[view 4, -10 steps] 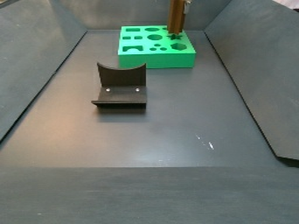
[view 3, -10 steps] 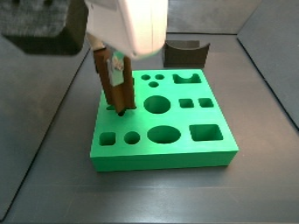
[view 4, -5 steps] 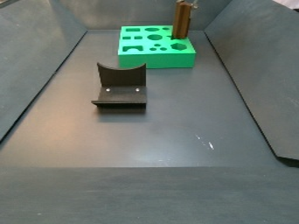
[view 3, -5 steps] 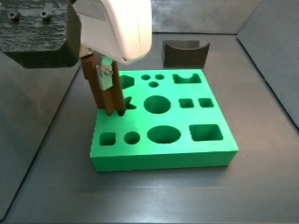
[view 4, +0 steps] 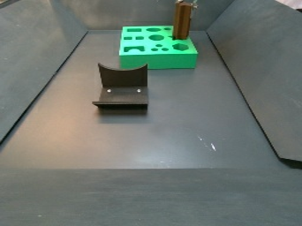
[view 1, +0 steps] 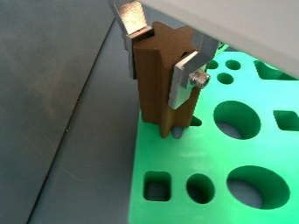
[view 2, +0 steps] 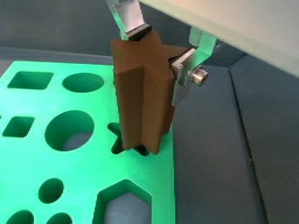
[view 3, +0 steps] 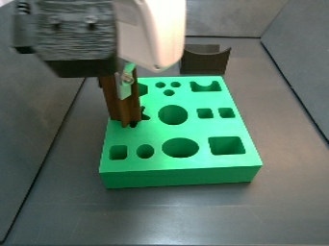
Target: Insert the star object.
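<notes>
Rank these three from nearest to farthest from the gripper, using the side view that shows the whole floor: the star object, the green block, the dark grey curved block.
1. The star object: held upright in the gripper, at the far end.
2. The green block: directly beneath the peg.
3. The dark grey curved block: alone on the floor, well nearer the camera.

Grey floor (view 4: 154,168) carries green block (view 4: 157,48); dark curved block (view 4: 120,87); pincer (view 2: 162,44) above.

A green block (view 3: 180,171) pierced with round, square and other shaped holes is seen lying flat on the dark grey table (view 3: 52,192) in both side views. Its bright top is also shown in a wrist view (view 2: 93,162). A dark grey curved block (view 4: 120,86) is set well apart from it on the table, its hollow turned upward.
</notes>
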Controlling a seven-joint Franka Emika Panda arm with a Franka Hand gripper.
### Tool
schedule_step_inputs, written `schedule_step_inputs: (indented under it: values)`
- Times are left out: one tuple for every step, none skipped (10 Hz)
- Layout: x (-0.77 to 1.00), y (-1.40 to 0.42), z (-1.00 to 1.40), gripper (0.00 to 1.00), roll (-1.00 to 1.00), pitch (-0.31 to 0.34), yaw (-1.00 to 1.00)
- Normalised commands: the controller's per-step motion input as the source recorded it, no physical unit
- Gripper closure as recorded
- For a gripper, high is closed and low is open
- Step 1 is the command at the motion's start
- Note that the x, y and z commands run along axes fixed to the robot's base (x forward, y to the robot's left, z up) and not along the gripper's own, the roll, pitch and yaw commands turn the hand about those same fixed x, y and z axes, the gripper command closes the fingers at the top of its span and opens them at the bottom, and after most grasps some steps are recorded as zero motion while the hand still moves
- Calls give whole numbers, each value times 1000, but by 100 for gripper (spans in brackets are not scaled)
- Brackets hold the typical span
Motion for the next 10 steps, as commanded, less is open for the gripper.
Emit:
schedule_step_inputs:
  values:
    - [423,0,-449,100,46,100,494]
    - [323,0,-446,100,46,73,457]
    - [49,0,-429,100,69,13,526]
    - [17,0,-480,100,79,0,537]
    - [-120,0,-420,100,246,3,323]
    - [-63,0,-717,100,194,0,54]
    - [-169,-11,-869,100,83,-86,-283]
    - [-189,-60,-663,100,0,-283,-403]
    - [-23,34,-291,100,0,-80,-140]
    - [0,0,0,100,0,0,0]
